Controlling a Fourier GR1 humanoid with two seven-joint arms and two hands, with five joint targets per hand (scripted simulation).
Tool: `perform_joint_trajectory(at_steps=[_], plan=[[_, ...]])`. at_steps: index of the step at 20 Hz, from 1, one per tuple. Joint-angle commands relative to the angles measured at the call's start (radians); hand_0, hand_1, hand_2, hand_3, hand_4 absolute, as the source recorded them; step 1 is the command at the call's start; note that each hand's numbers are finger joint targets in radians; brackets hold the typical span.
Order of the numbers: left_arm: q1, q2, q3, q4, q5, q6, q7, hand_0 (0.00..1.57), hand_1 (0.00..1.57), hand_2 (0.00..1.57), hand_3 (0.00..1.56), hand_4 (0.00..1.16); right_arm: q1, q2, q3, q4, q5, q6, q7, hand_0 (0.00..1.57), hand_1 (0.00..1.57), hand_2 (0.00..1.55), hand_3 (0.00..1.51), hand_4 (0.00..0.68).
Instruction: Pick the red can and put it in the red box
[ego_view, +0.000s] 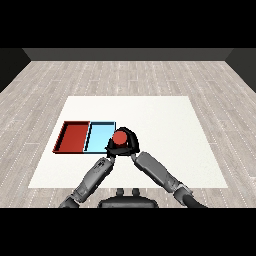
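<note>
- Two trays side by side on the white surface (165, 130): red tray (73, 136) at the left, light blue tray (100, 137) touching its right edge.
- Red can (119, 137) just beside the right edge of the light blue tray, its round red top facing up, outside both trays.
- Right hand (131, 142) curled round the can, black fingers wrapping its right and far side; right forearm reaching in from the lower right.
- Left hand (109, 148) close against the can's left side, at the near right corner of the light blue tray; cannot tell whether its fingers are straight or curled.
- Can well apart from the red tray, with the light blue tray between them.
- Cannot tell whether the can is resting on the surface or lifted.
</note>
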Motion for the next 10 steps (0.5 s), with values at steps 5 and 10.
perform_joint_trajectory(at_steps=[5, 10], plan=[[-0.009, -0.015, 0.015, -0.010, 0.002, 0.049, -0.031, 1.57, 1.57, 1.53, 1.44, 1.04, 0.073, 0.010, 0.005, 0.006, -0.103, 0.048, -0.114, 1.42, 1.42, 1.41, 1.36, 0.474], [-0.023, -0.015, 0.033, -0.011, -0.030, 0.063, -0.024, 1.57, 1.57, 1.53, 1.45, 1.12, 0.036, -0.002, 0.001, -0.044, 0.067, 0.014, 0.062, 0.00, 0.00, 0.00, 0.00, 0.000]])
